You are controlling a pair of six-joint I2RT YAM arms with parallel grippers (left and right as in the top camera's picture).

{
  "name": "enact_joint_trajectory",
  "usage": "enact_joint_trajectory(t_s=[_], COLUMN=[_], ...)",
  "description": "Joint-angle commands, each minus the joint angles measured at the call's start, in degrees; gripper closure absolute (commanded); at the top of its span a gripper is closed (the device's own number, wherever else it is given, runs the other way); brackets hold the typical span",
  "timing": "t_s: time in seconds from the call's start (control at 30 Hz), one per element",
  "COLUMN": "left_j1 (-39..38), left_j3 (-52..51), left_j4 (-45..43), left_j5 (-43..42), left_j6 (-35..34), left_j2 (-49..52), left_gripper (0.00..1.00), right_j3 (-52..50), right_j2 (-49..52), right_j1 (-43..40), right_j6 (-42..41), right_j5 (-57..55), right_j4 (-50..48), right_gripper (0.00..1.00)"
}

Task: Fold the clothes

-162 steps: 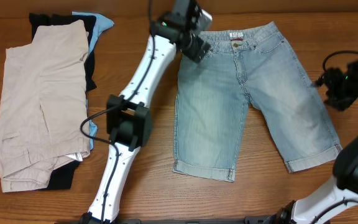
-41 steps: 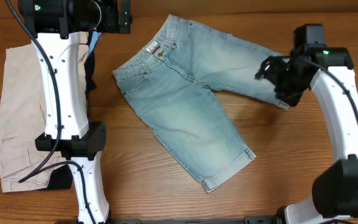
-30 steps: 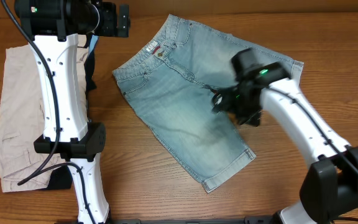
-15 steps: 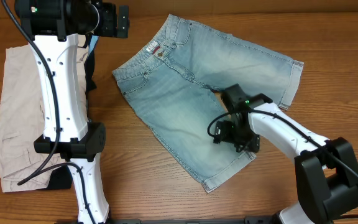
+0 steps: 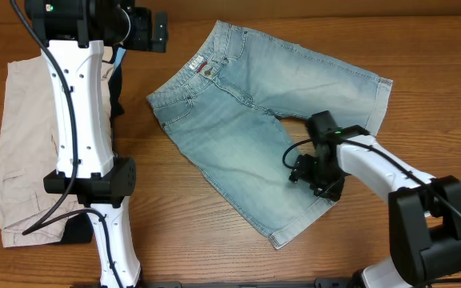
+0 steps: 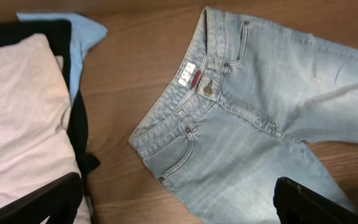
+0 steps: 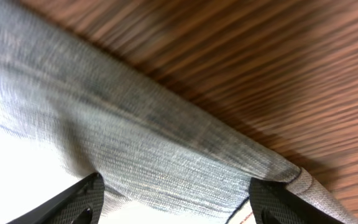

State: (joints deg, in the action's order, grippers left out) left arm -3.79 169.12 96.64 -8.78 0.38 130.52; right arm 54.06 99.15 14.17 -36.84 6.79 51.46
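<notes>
The faded light-blue denim shorts (image 5: 246,104) lie spread diagonally on the wooden table, waistband toward the upper left. My right gripper (image 5: 310,174) is low over the inner edge of the lower leg. In the right wrist view its fingers (image 7: 79,199) stand wide apart with a ridge of denim (image 7: 166,149) between them; it is open. My left gripper (image 5: 160,30) hangs high above the table's far left, open, with nothing in it. In the left wrist view the left gripper (image 6: 179,208) looks down on the waistband of the shorts (image 6: 260,93).
A pile of other clothes lies at the left: beige cargo shorts (image 5: 30,136) on top, a black garment (image 5: 117,88) and a bright-blue one (image 5: 120,54) under them. The pile also shows in the left wrist view (image 6: 17,112). Bare wood (image 5: 422,96) lies to the right of the shorts.
The right gripper has come in from the right side of the table and down onto the lower leg, and the shorts have turned from upright to diagonal. Its fingers stand somewhat farther apart. The left arm has risen and moved left.
</notes>
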Motion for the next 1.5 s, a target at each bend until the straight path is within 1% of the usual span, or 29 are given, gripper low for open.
enact_joint_trajectory(t_s=[0.0, 0.13, 0.23, 0.33, 0.4, 0.5, 0.6, 0.67, 0.73, 0.8, 0.93, 1.0, 1.1, 1.2, 1.3, 1.4, 1.47], left_j1=[-0.7, -0.7, -0.7, -0.7, -0.8, -1.2, -2.4, -3.7, -5.6, -7.5, -12.2, -14.2, -16.7, -18.6, -19.7, -19.9, -19.9], left_j3=[-2.7, -6.7, -10.4, -13.9, -16.5, -20.5, -25.9, -29.8, -34.3, -38.2, -46.4, -50.3, -56.1, -61.0, -64.6, -66.5, -66.7], left_j4=[-0.3, -1.7, -3.4, -5.3, -6.9, -9.7, -14.8, -19.0, -24.0, -28.1, -37.7, -43.3, -52.2, -59.6, -63.5, -65.5, -65.6], left_j5=[0.4, 0.3, 0.3, 0.3, 0.2, 0.1, -0.9, -3.9, -7.4, -8.9, -8.7, -8.6, -8.6, -8.6, -8.5, -6.4, -5.8], left_j6=[1.1, 1.1, 1.1, 1.2, 1.2, 1.4, 1.5, 4.1, 8.7, 13.8, 23.4, 26.1, 26.9, 26.9, 28.4, 28.8, 30.8], left_j2=[-1.4, -1.4, -1.4, -1.4, -1.4, -1.4, -1.4, -1.4, -1.4, -1.4, -1.4, -1.4, -1.4, -1.4, -1.4, -0.6, 1.2], left_gripper=[0.0, 0.0, 0.0, 0.0, 0.0, 0.0, 0.0, 0.0, 0.0, 0.0, 0.0, 0.0, 0.0, 0.0, 0.0, 0.0, 0.0], right_j3=[-3.4, -3.1, -2.6, -2.5, -2.4, -2.2, -1.9, 0.2, 4.0, 9.2, 19.6, 23.7, 27.1, 27.6, 27.6, 27.6, 27.6], right_j2=[3.5, 3.7, 3.7, 3.7, 3.7, 3.6, 3.6, 3.6, 3.2, 2.4, 0.6, -0.1, -1.0, -1.3, -1.3, -1.3, -1.3], right_j1=[-5.7, -13.9, -22.2, -29.2, -33.4, -36.6, -37.1, -37.1, -37.0, -37.0, -36.3, -35.7, -34.7, -34.1, -33.4, -32.9, -32.3], right_j6=[0.2, 1.4, 4.0, 6.6, 8.9, 11.2, 11.2, 11.2, 11.3, 12.9, 18.7, 21.3, 23.8, 23.8, 23.8, 23.8, 23.8], right_j5=[-3.5, -3.7, -4.3, -4.3, -3.7, -1.2, 5.3, 7.8, 9.0, 9.0, 9.4, 9.4, 9.3, 9.4, 9.4, 9.4, 9.4], right_j4=[-1.7, -4.5, -7.9, -13.8, -19.4, -26.5, -33.2, -34.1, -31.4, -25.8, -13.2, -7.7, -2.6, -0.3, 1.4, 2.0, 2.0], right_gripper=[0.21, 0.21, 0.22, 0.23, 0.24, 0.22, 0.2, 0.11, 0.03, 0.0, 0.0, 0.0, 0.0, 0.0, 0.0, 0.0, 0.0])
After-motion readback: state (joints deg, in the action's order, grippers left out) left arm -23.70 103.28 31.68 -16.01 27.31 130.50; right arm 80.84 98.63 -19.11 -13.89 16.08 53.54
